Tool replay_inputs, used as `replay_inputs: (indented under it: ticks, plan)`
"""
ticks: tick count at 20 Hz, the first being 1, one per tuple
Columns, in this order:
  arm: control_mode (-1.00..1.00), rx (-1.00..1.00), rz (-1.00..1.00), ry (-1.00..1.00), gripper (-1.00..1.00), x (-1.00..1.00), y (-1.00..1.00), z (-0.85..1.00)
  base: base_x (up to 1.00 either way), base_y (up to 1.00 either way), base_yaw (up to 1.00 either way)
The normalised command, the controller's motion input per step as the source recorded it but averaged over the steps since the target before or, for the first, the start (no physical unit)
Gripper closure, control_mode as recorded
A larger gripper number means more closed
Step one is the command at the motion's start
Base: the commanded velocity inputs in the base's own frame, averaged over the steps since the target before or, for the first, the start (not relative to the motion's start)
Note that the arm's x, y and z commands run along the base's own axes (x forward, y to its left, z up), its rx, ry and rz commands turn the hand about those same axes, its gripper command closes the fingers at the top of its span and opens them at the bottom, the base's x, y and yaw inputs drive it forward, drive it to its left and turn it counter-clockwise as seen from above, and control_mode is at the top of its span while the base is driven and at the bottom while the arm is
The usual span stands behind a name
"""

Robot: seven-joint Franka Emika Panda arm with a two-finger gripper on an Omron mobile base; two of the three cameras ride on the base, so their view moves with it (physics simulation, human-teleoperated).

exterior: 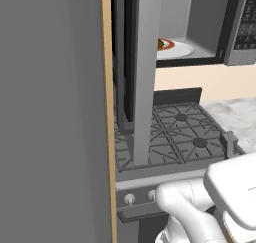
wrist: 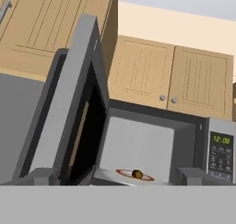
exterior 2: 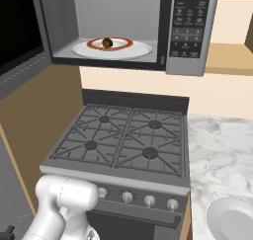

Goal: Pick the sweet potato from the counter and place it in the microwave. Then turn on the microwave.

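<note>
The gripper stands with its 2 fingertips spread wide apart and nothing between them. It faces the microwave from a little way back, and that stand-off, in my judgement, fits a hand that has let go of its load and now needs room to deal with the door.

The microwave door hangs open to the left, swung far out so that its dark glass faces sideways. In the left base view the door's edge cuts down across the stove. It has to be swung shut before the oven can run, so the next move probably calls for a push on it.

Inside the grey cavity sits the white round plate, marked with an orange-red ring. The sweet potato, a small brown lump, rests on the plate inside that ring, so the placing step looks done.

The button panel is at the microwave's right; its small display shows green digits. The start press seems yet to come.

Below, the counter lies to the right of the stove and carries another pale dish at its near edge.
</note>
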Motion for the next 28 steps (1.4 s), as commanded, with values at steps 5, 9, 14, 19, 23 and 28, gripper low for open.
replay_inputs:
  ticks: [5, 9, 14, 19, 23, 28]
  plan:
    - [-1.0, -0.02, 0.0, 0.0, -1.0, -0.11, 0.43, 0.0, 0.0, 0.0, 0.0]
    - [-1.0, -0.01, 0.0, 0.0, -1.0, 0.0, 0.38, 0.0, 0.0, 0.0, 0.0]
    - [-1.0, -0.01, 0.0, 0.0, -1.0, 0.0, 0.34, -0.09, 0.0, 0.0, 0.0]
    - [-1.0, -0.01, 0.0, 0.0, -1.0, 0.01, 0.26, -0.23, 0.0, 0.0, 0.0]
    - [-1.0, -0.01, 0.0, 0.0, -1.0, 0.14, 0.28, -0.28, 0.0, 0.0, 0.0]
    - [-1.0, 0.0, 0.0, 0.0, -1.0, 0.33, 0.25, -0.16, 0.0, 0.0, 0.0]
